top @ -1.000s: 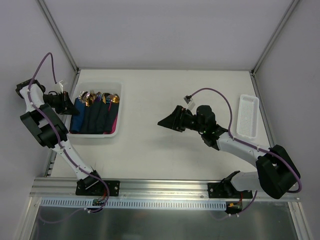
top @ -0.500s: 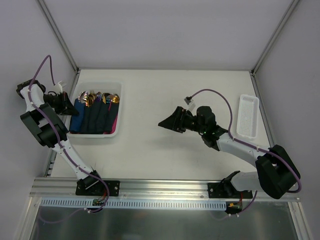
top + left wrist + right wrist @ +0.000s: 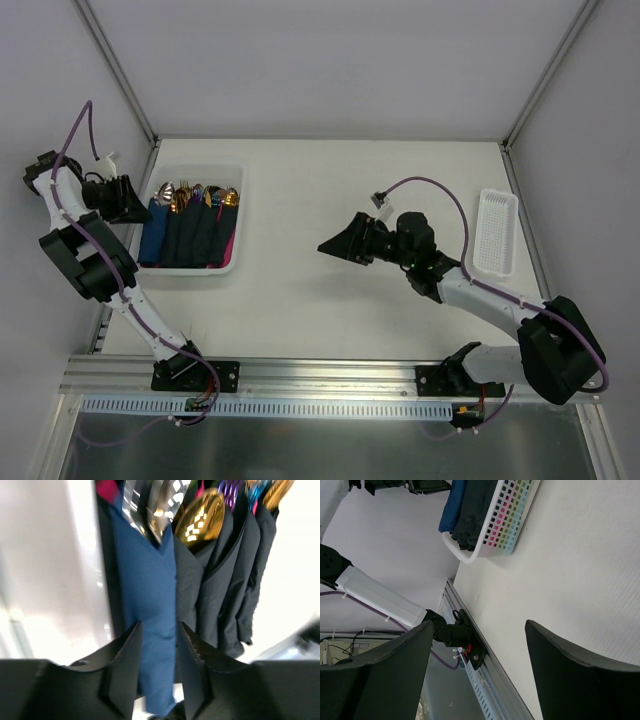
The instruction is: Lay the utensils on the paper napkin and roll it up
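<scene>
The rolled blue paper napkin (image 3: 145, 580) lies at the left side of the white plastic bin (image 3: 200, 170), shiny silver utensil heads (image 3: 150, 502) poking from its top. It shows through the narrow gap between the left gripper (image 3: 160, 626) fingers, blurred, its lower end visible between them. The right gripper (image 3: 480, 625) gapes wide over the white table (image 3: 580, 570), well apart.

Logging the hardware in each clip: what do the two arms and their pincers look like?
The left arm and right arm have white shells, bulky black joints and black bases. A purple cable loops along each. The left pincer and right pincer are matte black, each with two broad wedge-shaped fingers; the left's inner faces look ridged. No markings or sleeves show.
</scene>
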`<action>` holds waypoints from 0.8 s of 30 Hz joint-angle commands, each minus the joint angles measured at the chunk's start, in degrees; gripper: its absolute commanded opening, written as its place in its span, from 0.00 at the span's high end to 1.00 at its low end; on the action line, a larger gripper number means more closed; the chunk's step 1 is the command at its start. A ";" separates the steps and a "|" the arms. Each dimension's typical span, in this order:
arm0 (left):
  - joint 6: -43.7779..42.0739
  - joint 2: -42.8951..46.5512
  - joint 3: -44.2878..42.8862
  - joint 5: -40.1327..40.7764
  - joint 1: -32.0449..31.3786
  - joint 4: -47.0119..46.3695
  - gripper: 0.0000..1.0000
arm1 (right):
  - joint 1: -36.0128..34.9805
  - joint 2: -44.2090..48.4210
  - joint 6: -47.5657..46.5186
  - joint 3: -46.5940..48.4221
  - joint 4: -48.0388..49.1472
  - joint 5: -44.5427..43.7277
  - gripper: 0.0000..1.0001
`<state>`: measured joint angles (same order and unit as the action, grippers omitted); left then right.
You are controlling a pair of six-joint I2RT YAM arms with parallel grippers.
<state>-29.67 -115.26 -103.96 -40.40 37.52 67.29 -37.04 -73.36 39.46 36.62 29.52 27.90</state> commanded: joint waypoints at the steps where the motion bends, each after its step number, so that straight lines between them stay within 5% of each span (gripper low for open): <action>1: -0.92 8.19 0.51 -0.99 1.33 -6.99 0.64 | 0.39 3.57 -2.80 0.82 -0.86 0.05 0.22; 11: 1.28 19.28 4.11 -6.00 -3.67 -9.98 0.50 | 2.05 8.23 -10.28 4.68 -15.43 -1.27 0.21; 13: 1.72 21.73 5.96 -5.57 -8.32 -9.98 0.46 | 3.10 9.81 -13.00 6.17 -18.52 -1.71 0.20; 20: 11.64 27.63 12.90 -0.83 -28.44 -18.39 0.01 | 7.15 14.03 -22.58 10.74 -36.07 -4.34 0.17; 24: 18.49 28.95 15.98 5.06 -39.95 -24.90 0.01 | 9.17 15.35 -27.15 14.69 -44.18 -6.28 0.11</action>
<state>-18.31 -89.62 -89.47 -39.81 3.27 49.39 -29.04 -60.18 18.83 46.98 -5.23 24.03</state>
